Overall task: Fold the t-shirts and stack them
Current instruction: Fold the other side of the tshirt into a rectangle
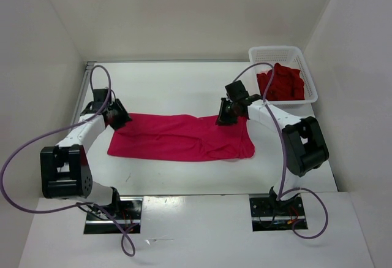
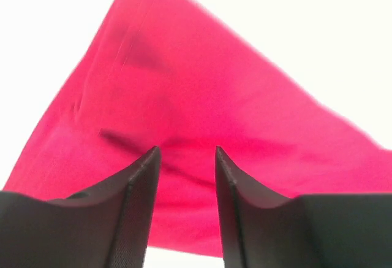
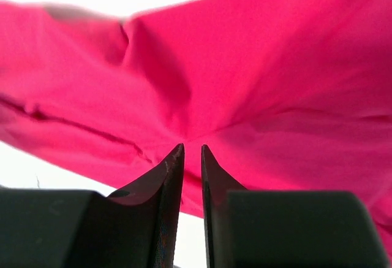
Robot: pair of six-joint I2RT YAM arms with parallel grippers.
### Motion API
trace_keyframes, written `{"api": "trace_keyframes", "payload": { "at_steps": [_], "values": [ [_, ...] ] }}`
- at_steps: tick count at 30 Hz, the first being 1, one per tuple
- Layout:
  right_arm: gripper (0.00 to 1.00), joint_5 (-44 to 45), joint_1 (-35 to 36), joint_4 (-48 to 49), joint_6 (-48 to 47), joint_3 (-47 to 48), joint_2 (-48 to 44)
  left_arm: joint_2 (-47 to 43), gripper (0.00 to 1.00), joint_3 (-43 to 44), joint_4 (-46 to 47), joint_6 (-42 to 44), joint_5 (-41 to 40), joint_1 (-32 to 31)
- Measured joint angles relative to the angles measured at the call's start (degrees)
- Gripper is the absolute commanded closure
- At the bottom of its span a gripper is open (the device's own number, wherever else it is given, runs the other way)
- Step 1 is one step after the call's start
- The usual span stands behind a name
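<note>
The magenta-pink t-shirt (image 1: 184, 138) lies flat on the white bench (image 1: 177, 84), spread out as a long band running left to right across the middle, between the 2 arms. Its near edge sits about as close to the arm bases on the left as on the right, and its right end shows a few soft wrinkles.

The left tool (image 1: 116, 116) is down at the far-left corner of this shirt. In the left wrist view, its 2 fingers (image 2: 144, 176) stand spread with a plain gap between them. The pink cloth (image 2: 202, 84) fills the view beyond the tips (image 2: 187, 151), and nothing is clamped in the gap.

The right tool (image 1: 225, 116) is down on the far edge of the shirt, towards its right end. In the right wrist view, its fingers (image 3: 168, 176) stand close together with only a thin slit between them (image 3: 192, 146). Creases in the cloth (image 3: 245, 65) run together right at the tips. I cannot tell whether they are pinching a fold or only touching it.

The dark red t-shirt (image 1: 282, 83) lies crumpled inside the white mesh basket (image 1: 275, 49) at the far-right corner of the bench, well apart from the pink one. A purple cable (image 1: 92, 84) loops from each arm.
</note>
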Motion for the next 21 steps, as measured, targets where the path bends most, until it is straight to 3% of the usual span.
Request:
{"api": "trace_keyframes", "payload": {
  "at_steps": [3,4,10,16,21],
  "values": [
    [0.77,2.01,-2.14,-0.33,0.00,2.08,0.00,1.07,0.36,5.22,1.20,-0.39,0.11,0.24],
    [0.70,2.99,-3.17,-0.31,0.00,2.64,0.00,2.27,0.33,6.75,2.10,-0.55,0.09,0.24],
    [0.55,8.72,-10.67,-0.52,-0.66,3.45,0.00,13.27,0.27,12.61,4.57,0.59,-2.75,0.22],
    [0.55,13.22,-11.87,-1.40,-2.12,5.35,0.83,20.33,0.27,15.30,4.02,3.21,-7.34,0.22],
    [0.75,14.49,-11.78,-1.33,-2.67,6.51,2.91,22.43,0.39,17.22,4.57,3.89,-9.44,0.22]
  ]
}}
